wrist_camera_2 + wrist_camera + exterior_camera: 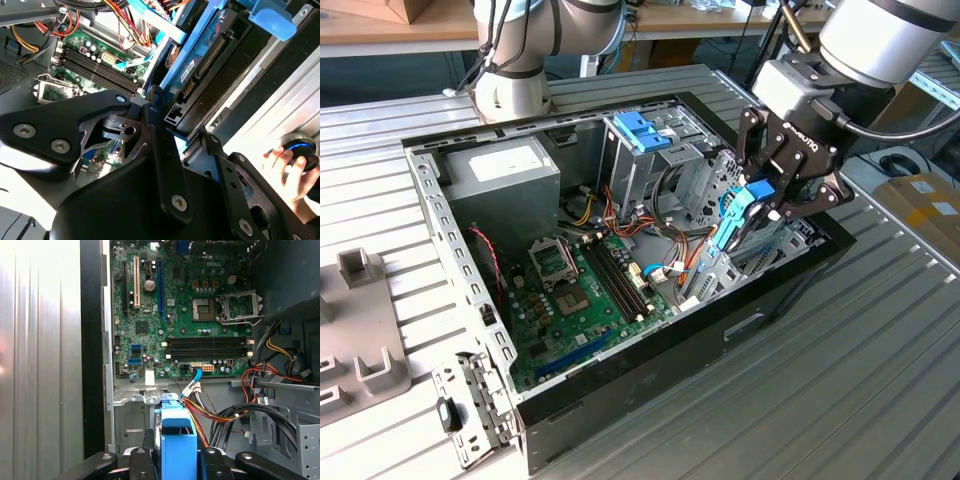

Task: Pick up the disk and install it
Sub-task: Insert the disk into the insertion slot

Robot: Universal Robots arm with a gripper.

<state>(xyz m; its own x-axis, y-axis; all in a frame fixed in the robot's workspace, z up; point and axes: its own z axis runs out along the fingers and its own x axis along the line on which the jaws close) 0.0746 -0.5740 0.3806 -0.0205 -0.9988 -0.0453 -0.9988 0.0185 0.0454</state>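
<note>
The open computer case (790, 290) spans the middle of the exterior view, green motherboard (585, 300) at lower centre. At centre right, the gripper (752, 215) pinches the disk (738, 215) by its light-blue rail, tilted above the case's right edge.

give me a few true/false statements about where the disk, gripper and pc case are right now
1. The gripper is shut on the disk. True.
2. The disk lies flat on the grooved table outside the case. False: it is held tilted over the open computer case.
3. The motherboard is exposed inside the case. True.
4. A second blue latch sits on top of the drive cage. True.
5. The case's side cover is on. False: the case is open.
</note>
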